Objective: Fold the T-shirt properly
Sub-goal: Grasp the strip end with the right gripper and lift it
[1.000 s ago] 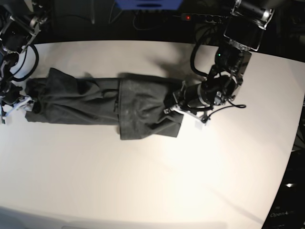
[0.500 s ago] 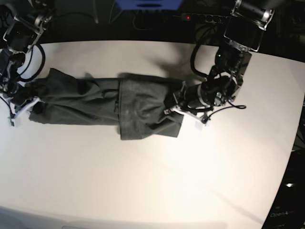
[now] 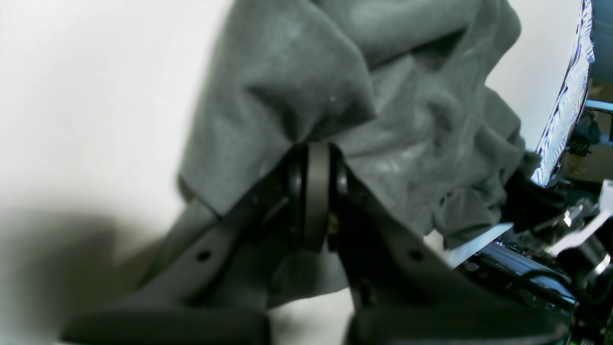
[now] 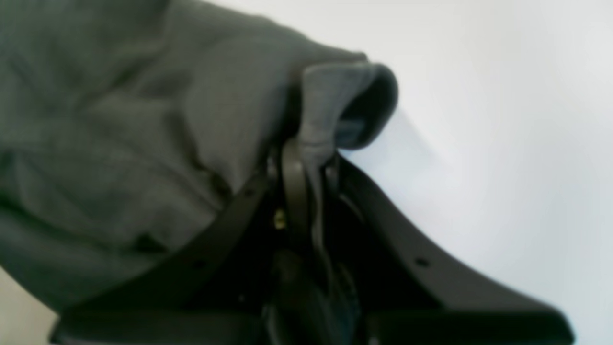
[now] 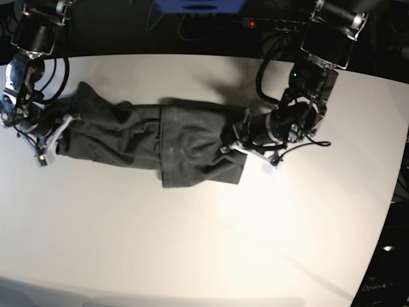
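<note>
The dark grey T-shirt lies as a long, wrinkled band across the white table, with a wider folded block at its right end. My left gripper is at that right end; in the left wrist view its jaws are shut on a bunch of the T-shirt. My right gripper is at the band's left end. In the right wrist view it is shut on a small upturned fold of the T-shirt.
Beyond the table's far edge there is a dark area with cables, a power strip with a red light and a blue object. The table's curved edge runs down the right side.
My right gripper has moved inward along the table and closed on the shirt's left end, which shifted with it. The left arm has stayed where it was.
</note>
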Available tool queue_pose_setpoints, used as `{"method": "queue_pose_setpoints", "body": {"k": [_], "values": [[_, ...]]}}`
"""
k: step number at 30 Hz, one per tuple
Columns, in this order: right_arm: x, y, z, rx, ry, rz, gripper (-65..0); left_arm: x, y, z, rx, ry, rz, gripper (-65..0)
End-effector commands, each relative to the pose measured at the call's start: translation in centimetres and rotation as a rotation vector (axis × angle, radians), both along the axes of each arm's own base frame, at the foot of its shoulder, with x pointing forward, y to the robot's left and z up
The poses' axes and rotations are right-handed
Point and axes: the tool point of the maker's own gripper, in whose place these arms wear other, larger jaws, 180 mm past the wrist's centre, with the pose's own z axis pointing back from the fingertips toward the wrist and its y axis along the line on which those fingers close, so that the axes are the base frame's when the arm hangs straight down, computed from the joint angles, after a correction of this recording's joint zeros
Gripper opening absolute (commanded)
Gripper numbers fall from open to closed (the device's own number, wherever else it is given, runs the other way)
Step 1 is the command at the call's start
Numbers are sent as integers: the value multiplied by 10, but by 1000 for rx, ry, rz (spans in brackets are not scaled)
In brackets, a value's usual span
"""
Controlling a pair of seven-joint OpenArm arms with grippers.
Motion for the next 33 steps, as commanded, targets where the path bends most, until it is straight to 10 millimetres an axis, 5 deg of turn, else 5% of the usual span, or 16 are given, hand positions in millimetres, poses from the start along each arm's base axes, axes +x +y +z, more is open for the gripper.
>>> {"method": "queue_pose_setpoints", "body": {"k": [1,21,29,33], "values": [[8,2,12,-22,-29,40,-643,-47,83,-48,367,174,74,-622],[44,49,13,-563,68,366,-643,-53,86,-50,374,193,66,-622],[55,84,36,-736,33,395,-643,-54,87,-51,375,196,66,-622],[59,86,43,-817,37,416,-643,-55,87,-52,377,199,67,-622]]}}
